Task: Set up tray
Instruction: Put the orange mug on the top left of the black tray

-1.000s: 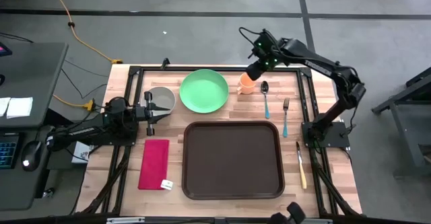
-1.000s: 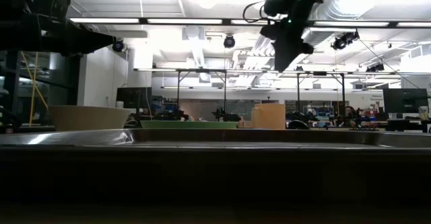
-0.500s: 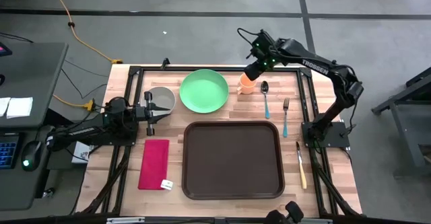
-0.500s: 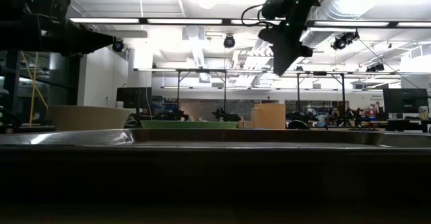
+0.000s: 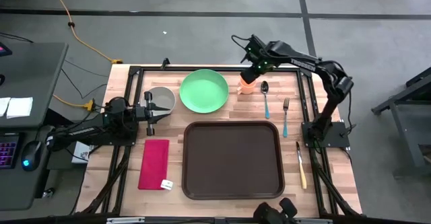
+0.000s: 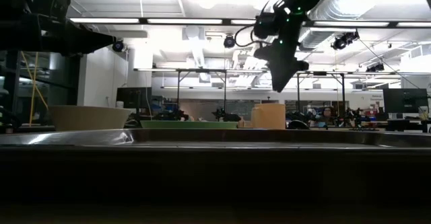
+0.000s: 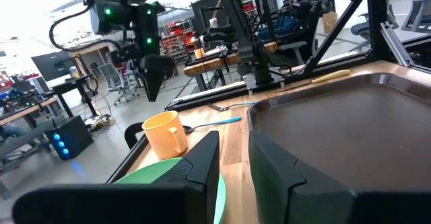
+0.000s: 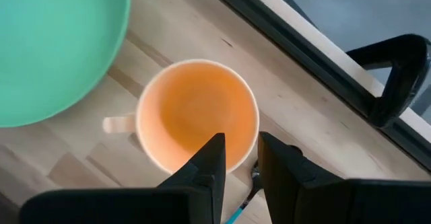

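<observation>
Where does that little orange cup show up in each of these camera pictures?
High view: orange cup at the table's far side, right of the green plate, under the right claw.
Low view: centre, tan block right of the plate.
Left wrist view: left of centre.
Right wrist view: centre, seen from above.
Shared landmark: the green plate.

We find the tray (image 5: 232, 160) at the table's near centre, the napkin (image 5: 154, 164) to its left. Beyond it sit the bowl (image 5: 161, 99), plate (image 5: 203, 91) and cup (image 5: 245, 84), left to right. Spoon (image 5: 265, 97), fork (image 5: 285, 116) and knife (image 5: 301, 165) lie to the right.
</observation>
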`<move>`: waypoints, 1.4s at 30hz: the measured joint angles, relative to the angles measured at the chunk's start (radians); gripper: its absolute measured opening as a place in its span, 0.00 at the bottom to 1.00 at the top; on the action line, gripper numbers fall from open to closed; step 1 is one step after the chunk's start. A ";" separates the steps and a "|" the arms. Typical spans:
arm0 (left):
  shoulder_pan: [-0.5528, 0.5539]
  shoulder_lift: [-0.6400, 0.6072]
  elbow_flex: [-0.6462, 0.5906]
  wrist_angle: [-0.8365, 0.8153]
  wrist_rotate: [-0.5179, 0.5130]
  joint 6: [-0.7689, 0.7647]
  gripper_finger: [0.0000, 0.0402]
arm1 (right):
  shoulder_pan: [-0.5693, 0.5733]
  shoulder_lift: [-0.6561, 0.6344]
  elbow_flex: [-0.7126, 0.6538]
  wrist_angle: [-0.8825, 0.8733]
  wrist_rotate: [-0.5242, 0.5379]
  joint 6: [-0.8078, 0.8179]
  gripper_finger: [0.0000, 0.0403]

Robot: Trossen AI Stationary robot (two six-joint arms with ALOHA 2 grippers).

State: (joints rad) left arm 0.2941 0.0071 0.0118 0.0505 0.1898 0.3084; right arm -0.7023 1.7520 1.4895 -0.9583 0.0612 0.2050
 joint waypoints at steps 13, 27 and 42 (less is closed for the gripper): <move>0.000 0.000 0.000 0.000 0.000 0.000 0.28 | -0.040 0.048 0.000 0.002 -0.012 0.017 0.17; 0.000 0.000 0.000 0.000 0.000 0.000 0.28 | -0.037 0.048 0.000 0.002 -0.032 0.019 0.17; 0.000 0.000 0.000 0.000 0.000 0.000 0.28 | -0.036 0.059 0.001 -0.023 -0.037 0.060 0.17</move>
State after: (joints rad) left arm 0.2940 0.0067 0.0117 0.0506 0.1893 0.3084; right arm -0.7387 1.8107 1.4902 -0.9810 0.0238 0.2653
